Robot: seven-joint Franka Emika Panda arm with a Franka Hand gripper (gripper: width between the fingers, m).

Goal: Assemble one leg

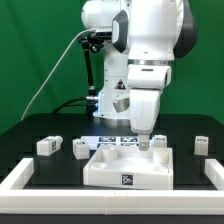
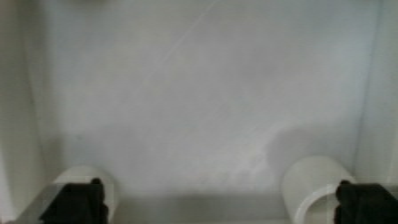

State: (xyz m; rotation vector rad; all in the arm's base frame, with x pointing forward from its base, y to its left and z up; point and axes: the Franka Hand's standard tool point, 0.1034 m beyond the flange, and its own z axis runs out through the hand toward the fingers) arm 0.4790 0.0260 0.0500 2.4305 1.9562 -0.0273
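Note:
The large white square part [image 1: 128, 166] lies at the table's front middle and carries a marker tag. My gripper [image 1: 143, 143] hangs low over the middle of its back edge. In the wrist view the gripper [image 2: 219, 200] is open: the dark fingertips [image 2: 75, 203] stand far apart with only the part's blurred white surface [image 2: 196, 90] between them. Small white legs lie on the black table: two at the exterior view's left [image 1: 47, 146] [image 1: 81, 149] and one at its right [image 1: 200, 145]. Another small white block [image 1: 162, 143] stands right beside the gripper; I cannot tell whether it touches the part.
The marker board [image 1: 112, 141] lies behind the square part. A white rail [image 1: 18, 177] borders the table at the front left, and another rail [image 1: 211, 168] at the right. The robot's base [image 1: 110, 95] stands at the back, before a green backdrop.

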